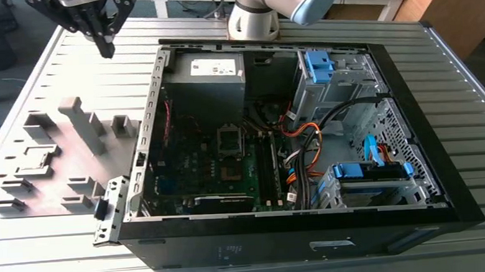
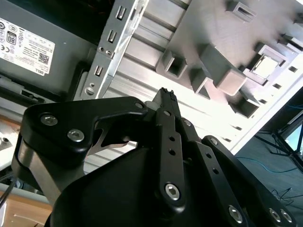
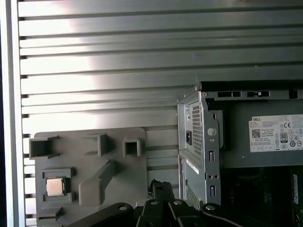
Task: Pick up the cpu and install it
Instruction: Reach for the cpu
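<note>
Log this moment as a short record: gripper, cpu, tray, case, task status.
gripper: fingers together, holding nothing, above the slatted table between tray and case
cpu: lying flat in a square nest of the tray, apart from the gripper
tray: grey, with raised holders, beside the case on the exterior view's left
PC case: lying with its side open, motherboard exposed
task status: cpu not yet picked up

The tabletop carries one open PC case and one grey holder plate, with one cpu in that plate, one power supply inside the case, and one end effector overhead.
</note>
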Controlling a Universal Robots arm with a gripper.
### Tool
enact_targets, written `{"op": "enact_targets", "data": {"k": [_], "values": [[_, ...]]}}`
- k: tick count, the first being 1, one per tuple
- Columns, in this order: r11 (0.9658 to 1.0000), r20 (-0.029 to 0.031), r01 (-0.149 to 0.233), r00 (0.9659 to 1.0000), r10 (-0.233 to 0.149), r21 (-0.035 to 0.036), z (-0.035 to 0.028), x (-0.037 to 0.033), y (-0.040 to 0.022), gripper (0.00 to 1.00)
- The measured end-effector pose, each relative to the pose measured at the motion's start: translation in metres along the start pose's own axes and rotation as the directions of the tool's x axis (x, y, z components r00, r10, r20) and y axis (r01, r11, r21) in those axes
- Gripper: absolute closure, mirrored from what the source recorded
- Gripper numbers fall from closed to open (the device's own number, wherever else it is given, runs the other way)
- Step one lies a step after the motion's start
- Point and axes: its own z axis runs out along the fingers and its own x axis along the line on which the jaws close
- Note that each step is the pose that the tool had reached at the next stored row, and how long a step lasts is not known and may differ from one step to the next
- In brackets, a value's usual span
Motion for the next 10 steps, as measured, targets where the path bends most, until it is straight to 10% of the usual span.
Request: {"op": "enact_targets", "data": {"k": [10], "values": [[1.0000,0.0000,0.000,1.0000,0.000,0.0004,0.0005,0.0245,0.0000,0.89]]}}
